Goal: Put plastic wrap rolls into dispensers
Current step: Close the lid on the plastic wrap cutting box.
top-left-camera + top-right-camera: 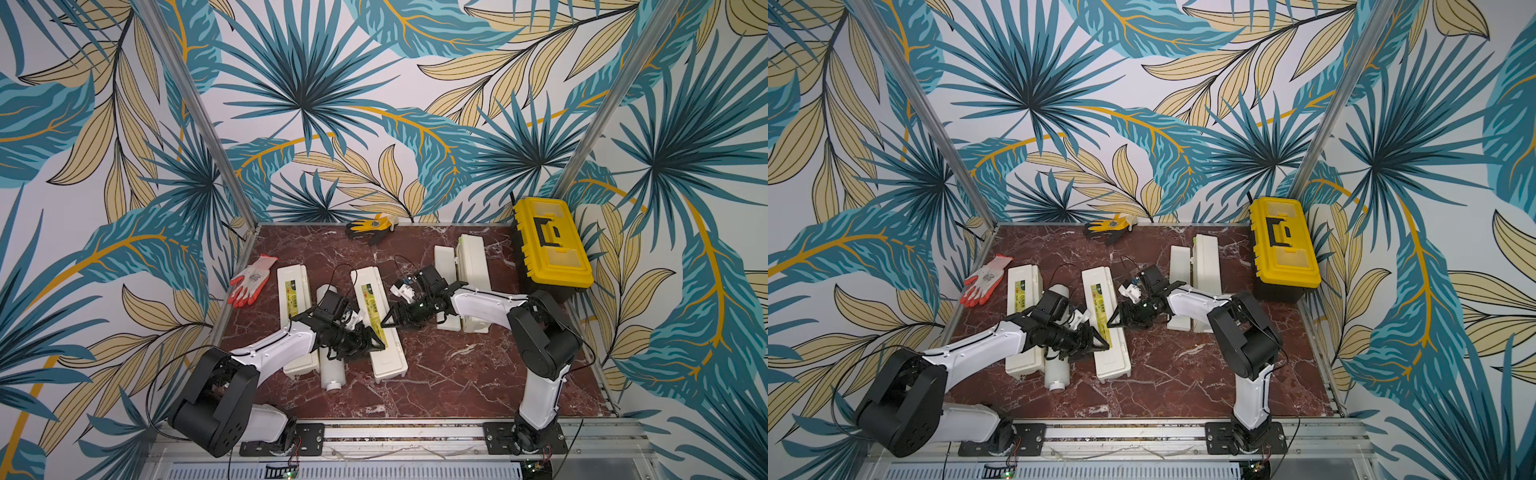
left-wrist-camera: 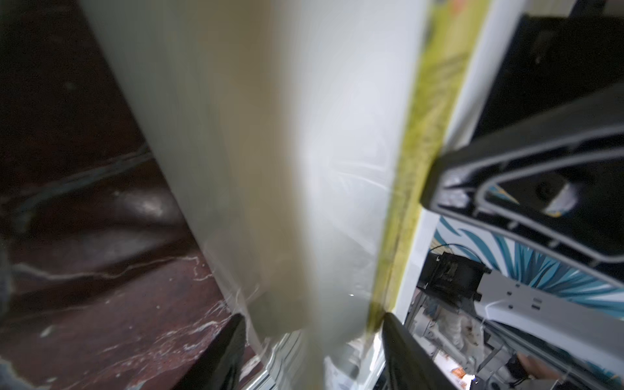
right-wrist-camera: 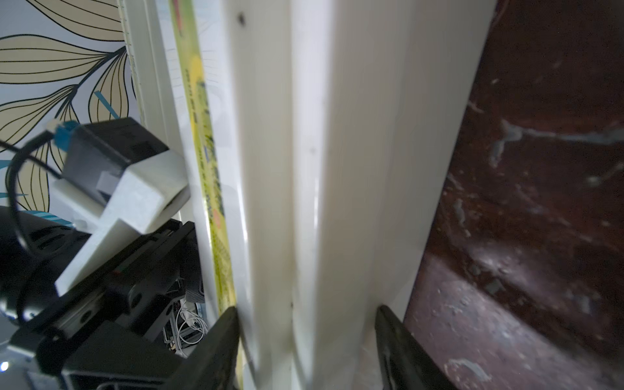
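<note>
Left jaws: the left gripper (image 2: pixel 313 317) stands part-open astride the middle box (image 1: pixel 388 363), one finger by its side wall and the other by the label strip (image 2: pixel 422 135). The view is blurred, so I cannot tell whether they press.
Right jaws: the right gripper (image 3: pixel 306 309) stands part-open astride this box from the opposite side. I cannot tell whether it is clamped or only fitted round it.
Middle box: lid down, flat on the table (image 1: pixel 457 374), with both grippers at its middle length.
Roll: the one roll (image 1: pixel 330 376) in sight lies on the table between the left box (image 1: pixel 291 291) and the middle box, just beside the left one and partly under the left wrist.
Right box: the right box (image 1: pixel 471 266) lies with its lid swung out; its contents are unclear.
Handling: the roll is probably light, stiff along its core, and smooth enough to slip or roll away, so it is best taken across its middle. The box looks like thin, light plastic that is likely to slide unless one gripper steadies it.
Arms: both reach forward low and bend inward, so the grippers meet nose to nose over the middle box.
</note>
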Tool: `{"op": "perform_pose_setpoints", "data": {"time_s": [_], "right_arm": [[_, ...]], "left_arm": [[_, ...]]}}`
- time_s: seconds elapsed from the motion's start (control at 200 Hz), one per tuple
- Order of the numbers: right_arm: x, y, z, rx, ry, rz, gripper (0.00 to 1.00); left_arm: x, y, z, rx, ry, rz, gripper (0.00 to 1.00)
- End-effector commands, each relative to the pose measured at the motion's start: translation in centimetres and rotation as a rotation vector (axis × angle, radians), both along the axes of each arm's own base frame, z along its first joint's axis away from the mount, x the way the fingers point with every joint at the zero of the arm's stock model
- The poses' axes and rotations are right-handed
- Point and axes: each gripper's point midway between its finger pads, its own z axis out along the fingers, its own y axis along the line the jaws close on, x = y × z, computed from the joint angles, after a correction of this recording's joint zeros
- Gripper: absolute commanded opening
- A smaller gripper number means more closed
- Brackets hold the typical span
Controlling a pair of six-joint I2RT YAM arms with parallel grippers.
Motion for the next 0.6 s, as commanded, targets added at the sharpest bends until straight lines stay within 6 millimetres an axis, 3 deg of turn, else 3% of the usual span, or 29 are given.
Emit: {"op": "perform_pose_setpoints", "data": {"time_s": [0.0, 0.13, 0.31, 0.466, 0.596], "right_arm": [[-2.7, -4.6, -7.7, -0.329, 0.114, -0.059, 0.62], [-2.0, -4.5, -6.7, -0.319, 0.077, -0.067, 0.62], [1.2, -4.8, -2.8, -0.268, -0.06, -0.127, 0.66], [4.3, -4.9, 0.6, -0.201, -0.137, -0.157, 0.71], [6.8, -4.5, 2.5, -0.149, -0.181, -0.167, 0.76]], "left_arm": [[-3.4, 5.2, -5.6, 0.384, 0.166, -0.004, 0.77], [1.8, 4.9, -3.0, 0.399, 0.039, 0.012, 0.78], [8.1, 5.7, -0.4, 0.389, -0.077, 0.089, 0.77], [12.9, 5.5, 0.3, 0.403, -0.144, 0.083, 0.77], [15.7, 5.1, -0.2, 0.411, -0.179, 0.049, 0.75]]}}
